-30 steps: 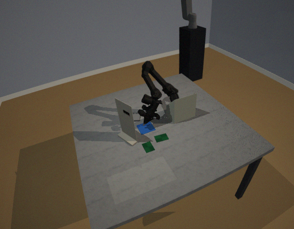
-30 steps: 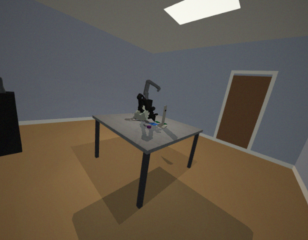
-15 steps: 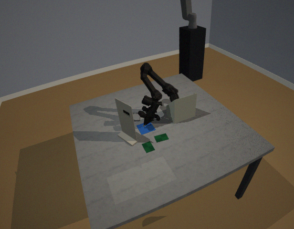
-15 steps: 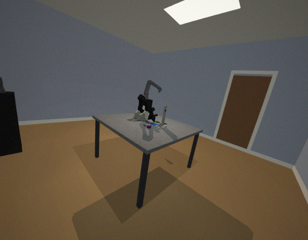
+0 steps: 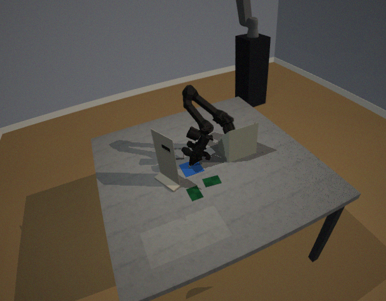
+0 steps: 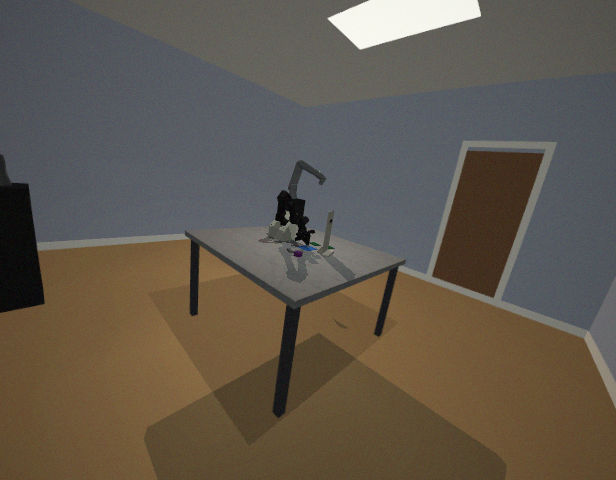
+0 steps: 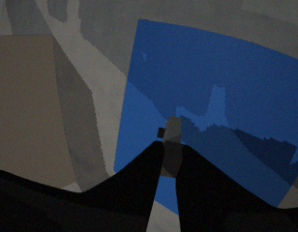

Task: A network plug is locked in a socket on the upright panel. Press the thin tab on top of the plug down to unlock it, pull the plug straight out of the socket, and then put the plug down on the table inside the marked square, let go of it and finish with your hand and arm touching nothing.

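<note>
My gripper (image 5: 190,164) (image 7: 169,151) is shut on the grey plug (image 7: 173,127), whose end sticks out beyond the fingertips. A small dark piece (image 7: 161,131) shows at the plug's left side. The plug is over the blue marked square (image 5: 197,170) (image 6: 307,248) (image 7: 197,58), near its left part in the wrist view; whether it touches the table I cannot tell. The upright panel (image 5: 162,158) (image 6: 328,232) stands beside the square, with its dark socket slot (image 5: 165,148) empty.
Two green patches (image 5: 211,180) (image 5: 194,193) lie near the blue square. A pale block (image 5: 243,143) stands by the arm's base. A small purple thing (image 6: 298,253) lies on the table (image 6: 241,253). A tan surface (image 7: 28,111) fills the wrist view's left side.
</note>
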You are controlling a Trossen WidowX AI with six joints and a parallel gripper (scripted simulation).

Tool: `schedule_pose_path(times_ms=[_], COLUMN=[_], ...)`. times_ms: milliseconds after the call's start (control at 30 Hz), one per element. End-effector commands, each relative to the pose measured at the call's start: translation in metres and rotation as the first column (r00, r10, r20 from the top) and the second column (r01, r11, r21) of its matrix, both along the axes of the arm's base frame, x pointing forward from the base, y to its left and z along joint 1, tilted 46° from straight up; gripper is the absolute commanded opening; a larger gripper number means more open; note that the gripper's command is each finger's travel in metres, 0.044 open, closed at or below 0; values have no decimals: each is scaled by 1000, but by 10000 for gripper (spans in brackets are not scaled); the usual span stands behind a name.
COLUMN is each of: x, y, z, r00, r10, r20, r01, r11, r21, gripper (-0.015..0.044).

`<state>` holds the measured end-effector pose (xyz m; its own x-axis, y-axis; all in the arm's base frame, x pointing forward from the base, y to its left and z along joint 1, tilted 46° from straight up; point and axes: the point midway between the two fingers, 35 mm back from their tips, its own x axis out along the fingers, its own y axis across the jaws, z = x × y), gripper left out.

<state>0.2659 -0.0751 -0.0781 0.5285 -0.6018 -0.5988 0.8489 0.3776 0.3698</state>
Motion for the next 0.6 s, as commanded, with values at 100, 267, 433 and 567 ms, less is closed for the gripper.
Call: schedule_pose_path(times_ms=[100, 267, 433, 567], x=[-1, -1, 0, 0], y=[-3, -5, -4, -4], z=[-2, -4, -3, -3], r00=[1000, 1000, 1000, 1000], r10=[6, 6, 1, 1], r20=[-3, -3, 0, 0], r01=[-6, -6, -1, -1], r11=[1000, 1000, 1000, 1000], r21=[-2, -2, -1, -1], gripper=[0, 0, 0, 52])
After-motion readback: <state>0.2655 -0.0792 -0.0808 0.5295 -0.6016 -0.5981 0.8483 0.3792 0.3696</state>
